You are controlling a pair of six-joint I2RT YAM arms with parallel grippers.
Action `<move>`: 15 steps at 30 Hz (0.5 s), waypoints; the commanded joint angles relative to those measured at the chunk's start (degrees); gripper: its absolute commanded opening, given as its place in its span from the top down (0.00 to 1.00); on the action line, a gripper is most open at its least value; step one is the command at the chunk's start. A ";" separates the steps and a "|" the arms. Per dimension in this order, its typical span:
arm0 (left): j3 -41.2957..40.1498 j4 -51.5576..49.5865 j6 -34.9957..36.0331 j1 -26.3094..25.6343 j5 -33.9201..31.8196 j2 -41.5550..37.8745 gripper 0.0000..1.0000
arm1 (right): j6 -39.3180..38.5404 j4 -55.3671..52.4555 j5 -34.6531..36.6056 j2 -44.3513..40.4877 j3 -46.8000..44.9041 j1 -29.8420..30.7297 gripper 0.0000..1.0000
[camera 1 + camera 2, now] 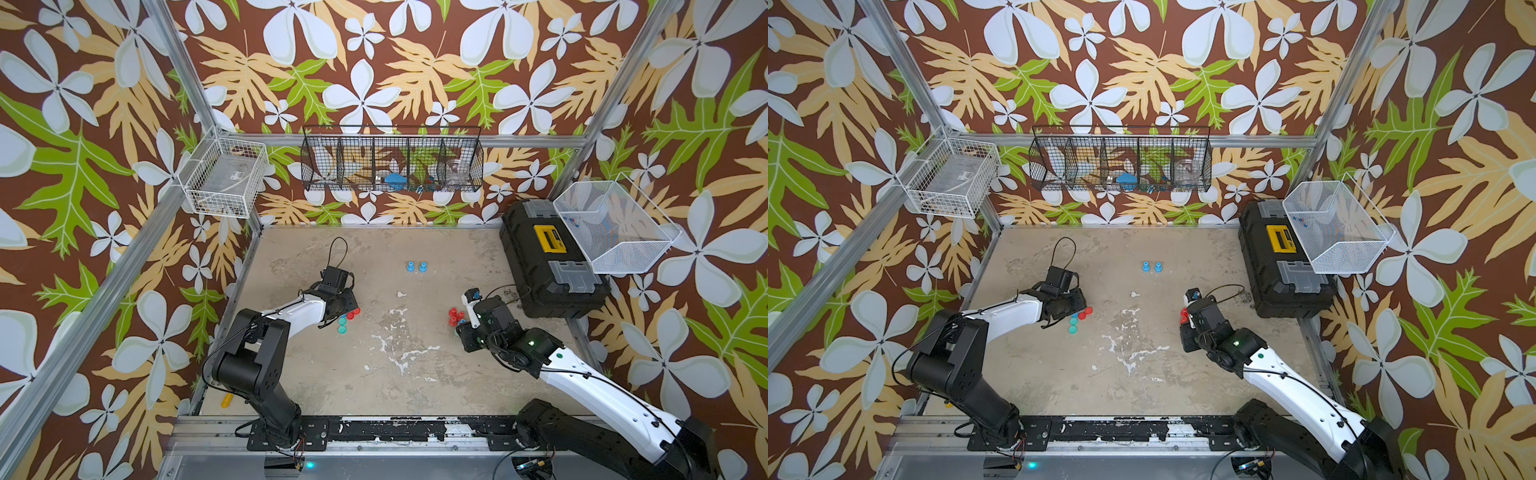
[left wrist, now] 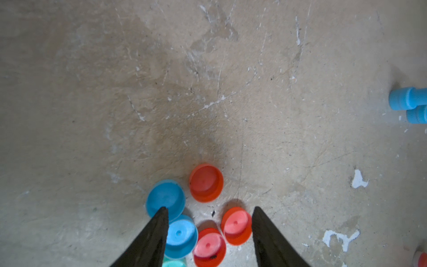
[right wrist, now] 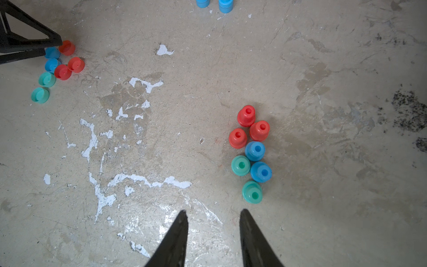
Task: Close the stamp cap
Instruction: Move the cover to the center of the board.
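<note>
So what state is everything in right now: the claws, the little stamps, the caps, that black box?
Left claw: open, empty, over the caps.
Right claw: open, empty.
Loose caps: off, lying clustered.
Seven stamps: upright, clustered, seemingly uncapped.
Two blue stamps: upright, apart from the rest.
Toolbox: lid shut.

Left gripper (image 2: pixel 210 209) extended forward and pitched downward, jaws parted, gripping nothing; right gripper (image 3: pixel 214 211) pitched downward, jaws parted less widely, likewise empty.

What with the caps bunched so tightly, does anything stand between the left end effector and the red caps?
Nothing visible blocks it: in the left wrist view two red caps show between the fingers of the open left end effector. A blue cap shows there, beside them, and might get caught.
</note>
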 commanded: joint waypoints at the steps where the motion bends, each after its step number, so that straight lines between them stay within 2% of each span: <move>1: 0.17 1.19 -0.26 0.13 -0.32 0.46 0.40 | 0.02 1.29 1.27 -0.24 -0.03 0.00 0.61; 15: 2.57 0.84 0.97 0.17 -1.36 4.59 0.40 | 0.21 0.96 1.56 -2.08 -0.21 0.02 0.62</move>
